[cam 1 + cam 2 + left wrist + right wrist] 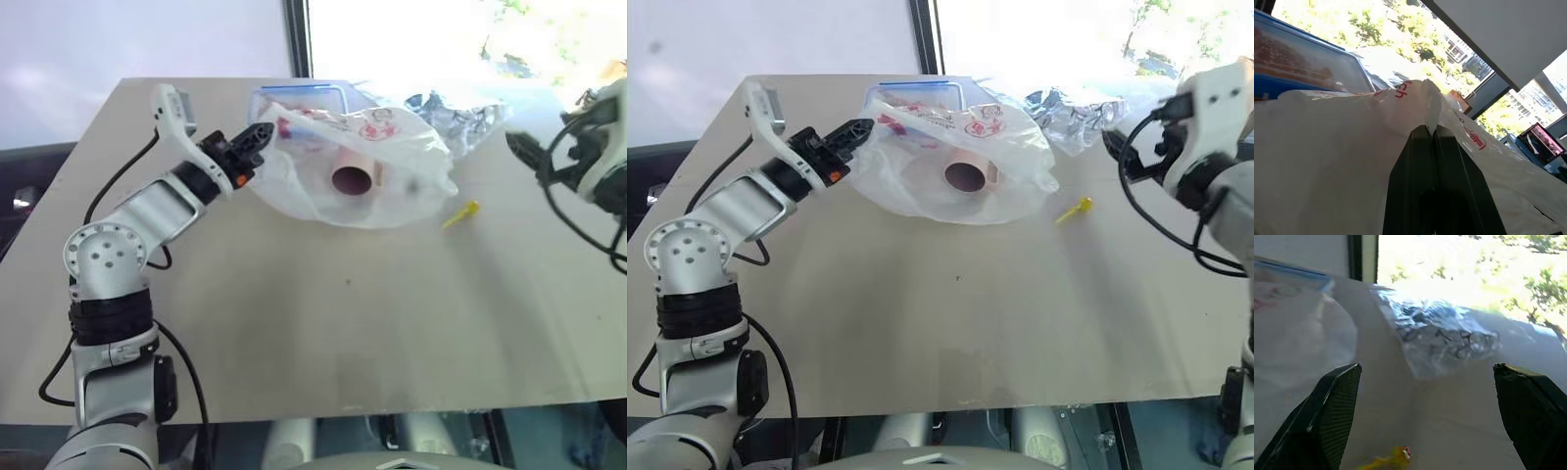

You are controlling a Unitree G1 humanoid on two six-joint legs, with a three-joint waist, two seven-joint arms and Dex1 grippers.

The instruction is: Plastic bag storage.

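Note:
The plastic bag (pixel 392 166), thin white with red print, lies bunched at the back middle of the table. A pink tube-like roll (pixel 350 179) shows through it. My left gripper (pixel 260 132) is at the bag's left edge. In the left wrist view this gripper (pixel 1431 129) is shut on a fold of the bag (pixel 1327 161). My right gripper (pixel 1112 147) hangs open over the table's right side, apart from the bag. Nothing lies between the right gripper's (pixel 1426 369) fingers in its wrist view.
A blue-lidded clear box (pixel 299 95) stands behind the bag. A crinkly clear bag (pixel 1440 338) with dark and silvery contents lies at the back right. A small yellow item (pixel 460 213) rests right of the plastic bag. The beige table (pixel 323 323) stretches toward me.

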